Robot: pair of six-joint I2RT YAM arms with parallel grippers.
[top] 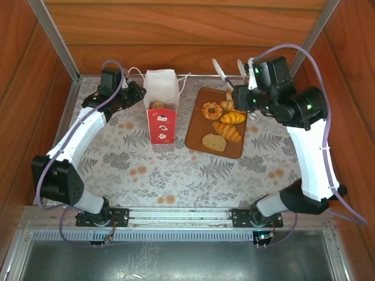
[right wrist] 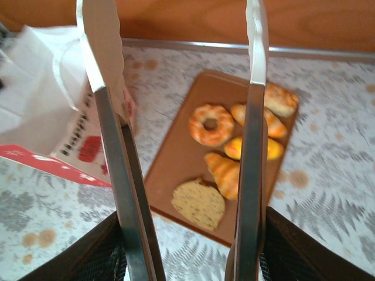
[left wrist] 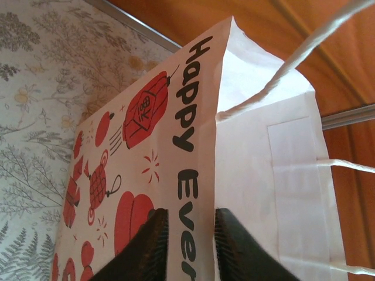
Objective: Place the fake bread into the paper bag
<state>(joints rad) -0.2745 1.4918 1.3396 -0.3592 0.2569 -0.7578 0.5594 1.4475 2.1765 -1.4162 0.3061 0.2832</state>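
The paper bag [top: 162, 126] stands upright left of centre, white with a red lower front, and one golden pastry [top: 159, 105] lies inside its open top. More fake bread lies on the brown board [top: 196, 132]: a ring [top: 211, 110], croissants [top: 226, 131], a flat tan slice [top: 214, 142]. My left gripper [top: 140, 93] is at the bag's left side. Its fingers [left wrist: 155, 240] stand apart, straddling the bag's [left wrist: 176, 146] corner fold without pinching it. My right gripper [top: 246, 96] holds metal tongs [right wrist: 111, 146], whose white tips are spread and empty above the board [right wrist: 176, 158].
Wooden walls close in the back and both sides, with a metal rail [top: 55, 41] at the back left. The flowered tablecloth [top: 170, 175] shows in front of the bag and board. The bag's string handles [left wrist: 304, 52] hang loose toward the back wall.
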